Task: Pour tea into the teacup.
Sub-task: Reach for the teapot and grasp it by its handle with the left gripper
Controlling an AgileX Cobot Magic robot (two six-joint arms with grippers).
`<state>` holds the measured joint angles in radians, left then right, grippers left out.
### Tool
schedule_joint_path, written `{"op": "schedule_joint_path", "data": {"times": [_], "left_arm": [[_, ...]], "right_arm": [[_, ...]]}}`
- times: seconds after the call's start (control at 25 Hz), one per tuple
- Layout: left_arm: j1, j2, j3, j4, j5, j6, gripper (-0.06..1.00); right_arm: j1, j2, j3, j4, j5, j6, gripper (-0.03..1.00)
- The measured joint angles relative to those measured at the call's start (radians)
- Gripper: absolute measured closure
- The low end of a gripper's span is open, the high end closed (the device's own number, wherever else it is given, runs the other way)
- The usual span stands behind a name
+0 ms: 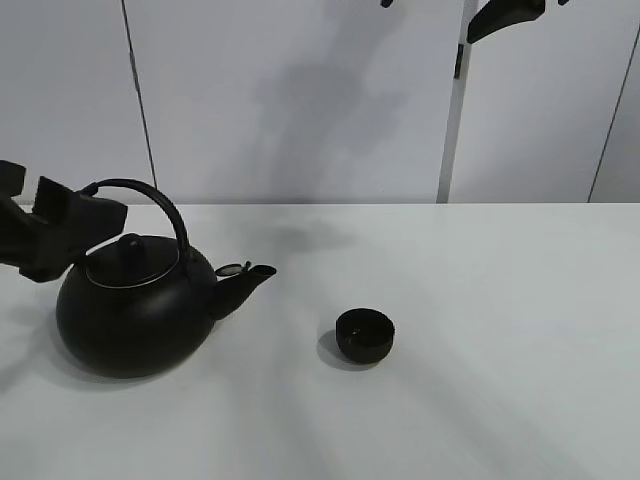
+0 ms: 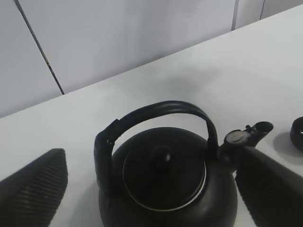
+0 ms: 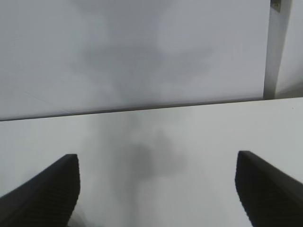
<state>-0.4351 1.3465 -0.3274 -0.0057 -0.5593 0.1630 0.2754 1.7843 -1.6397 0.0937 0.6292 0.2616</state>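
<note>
Teacup [image 1: 364, 334] sat upright on the white table [image 1: 520, 300], a little right of the middle in the high view and well apart from both of your grippers. The left wrist view caught only a sliver of it at the frame's edge [image 2: 297, 135], beyond the spout.

Your kettle [image 1: 130, 315] stood upright on the table to the left of the cup, with bare table between the two. Its lid [image 2: 163, 177] was seated and the knob [image 2: 162, 157] faced up. Its spout [image 1: 245, 280] pointed toward the cup, with a small flap at its tip. The arched handle [image 1: 160, 205] stood up over the lid.

You had the left gripper [image 1: 60, 205] hanging at the kettle's far-left side, level with the handle. Its jaws were spread wide and held nothing. From the left wrist camera, the gripper [image 2: 152, 156] showed one ribbed finger [image 2: 33, 189] out to one side of the kettle and the other in front of the spout's base. The handle stood between them, and you could see a gap on each side, so neither finger touched it.

Your right gripper [image 3: 156, 189] was also spread wide, with nothing between its fingers [image 3: 42, 194]. It looked out over bare table toward the pale wall [image 3: 142, 52]. In the high view, only a dark part of the right arm [image 1: 505, 15] showed at the top edge, far above the cup.
</note>
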Motion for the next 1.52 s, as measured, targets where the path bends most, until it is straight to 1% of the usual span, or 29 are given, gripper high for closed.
{"op": "schedule_joint_path", "data": {"times": [0.2,0.28,0.4,0.68,0.84,1.04,1.24,1.52], "left_arm": [[0.011,0.143,0.0,-0.016,-0.144,0.0,0.25],[0.031,0.189,0.0,-0.022,-0.211,0.0,0.25],[0.063,0.229,0.0,-0.027,-0.283,0.0,0.25],[0.111,0.276,-0.001,-0.029,-0.343,0.0,0.25],[0.117,0.319,-0.001,-0.027,-0.369,-0.009,0.25],[0.117,0.366,-0.001,-0.036,-0.44,-0.014,0.25],[0.123,0.373,-0.009,-0.056,-0.451,-0.017,0.25],[0.146,0.373,-0.041,-0.038,-0.433,-0.019,0.25]], "right_arm": [[0.0,0.0,0.0,0.001,0.0,0.0,0.36],[0.0,0.0,0.0,0.001,0.0,0.0,0.36],[0.0,0.0,0.0,0.001,0.0,0.0,0.36],[0.0,0.0,0.0,0.001,0.0,0.0,0.36],[0.0,0.0,0.0,0.001,0.0,0.0,0.36],[0.0,0.0,0.0,0.001,0.0,0.0,0.36],[0.0,0.0,0.0,0.001,0.0,0.0,0.36],[0.0,0.0,0.0,0.001,0.0,0.0,0.36]]}}
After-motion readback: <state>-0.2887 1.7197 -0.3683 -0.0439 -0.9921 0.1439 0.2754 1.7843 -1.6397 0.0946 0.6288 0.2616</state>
